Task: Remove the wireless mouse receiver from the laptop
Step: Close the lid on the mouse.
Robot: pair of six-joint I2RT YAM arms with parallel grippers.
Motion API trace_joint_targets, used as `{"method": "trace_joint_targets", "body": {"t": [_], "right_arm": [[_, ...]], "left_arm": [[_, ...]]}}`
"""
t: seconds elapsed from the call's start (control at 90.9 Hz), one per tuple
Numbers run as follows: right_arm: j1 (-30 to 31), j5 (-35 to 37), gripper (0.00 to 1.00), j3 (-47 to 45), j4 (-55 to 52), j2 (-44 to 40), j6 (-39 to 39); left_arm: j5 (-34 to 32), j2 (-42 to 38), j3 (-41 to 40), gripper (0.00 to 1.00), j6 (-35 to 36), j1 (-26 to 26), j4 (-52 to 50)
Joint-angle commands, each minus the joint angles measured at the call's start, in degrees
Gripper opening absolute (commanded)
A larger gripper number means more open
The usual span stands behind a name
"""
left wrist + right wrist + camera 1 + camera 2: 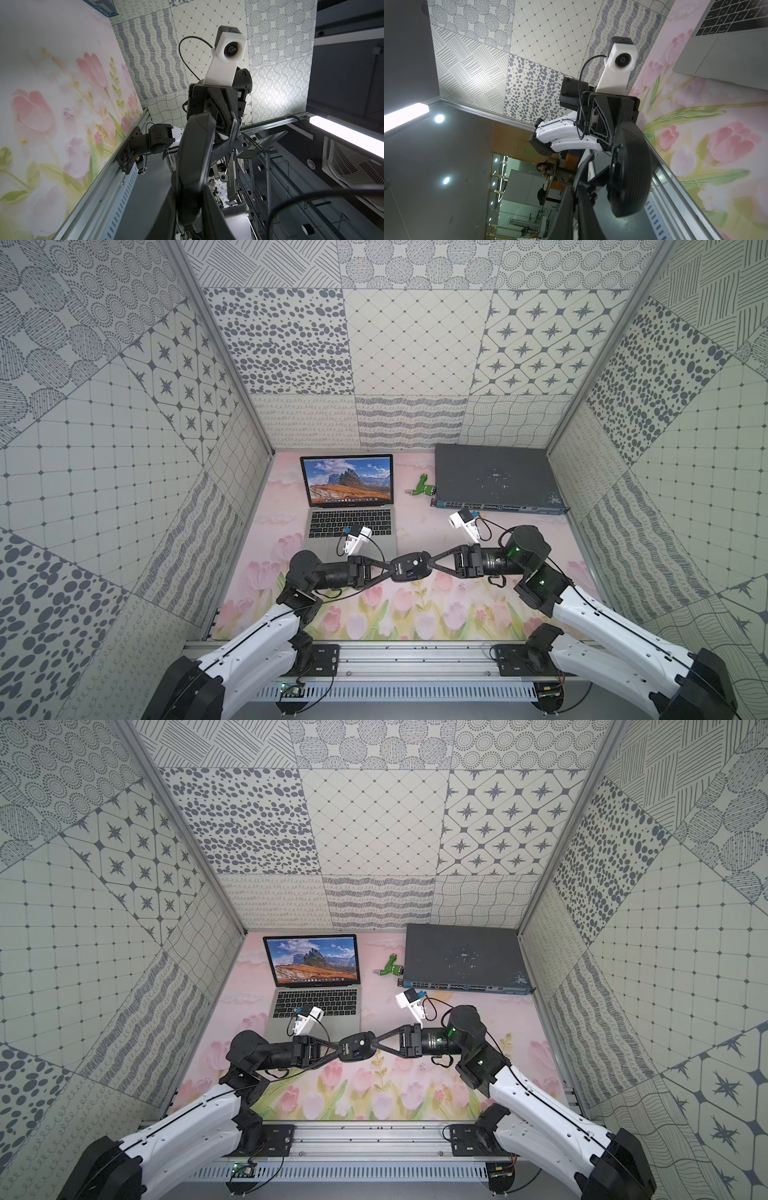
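The left pincer (pixel 396 568) and the right pincer (pixel 432 562) meet tip to tip from opposite sides over the near middle of the desk (pixel 415 526). Between them is a black wireless mouse (pixel 411 566), turned underside up in both top views. The left pincer is closed on the mouse's left end, its jaws only a little apart around the body. The left wrist view shows the mouse (pixel 195 158) wedged between its fingers. The right pincer is fully closed, with its tips against the mouse's right end. Whether anything is pinched there I cannot tell.

The wireless mouse receiver is too small to make out in any view. The laptop (pixel 353 522) sits open at the back left of the desk, screen lit with a mountain scene, behind the left arm. A green-and-white plug (pixel 424 488) lies between the laptop and a dark grey network switch (pixel 494 477) at the back right.
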Motion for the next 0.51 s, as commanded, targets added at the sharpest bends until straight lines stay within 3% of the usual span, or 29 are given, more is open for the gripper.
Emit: {"method": "trace_joint_targets", "body": {"t": [0.0, 0.495], "right_arm": [[0.2, -0.4, 0.00, -0.6, -0.1, -0.1, -1.3], [-0.1, -0.9, 0.00, 0.3, -2.3, -0.1, -2.2]], "left_arm": [[0.9, -0.3, -0.3, 0.04, 0.8, 0.3, 4.6], [1.2, -0.4, -0.7, 0.04, 0.8, 0.5, 4.8]]}}
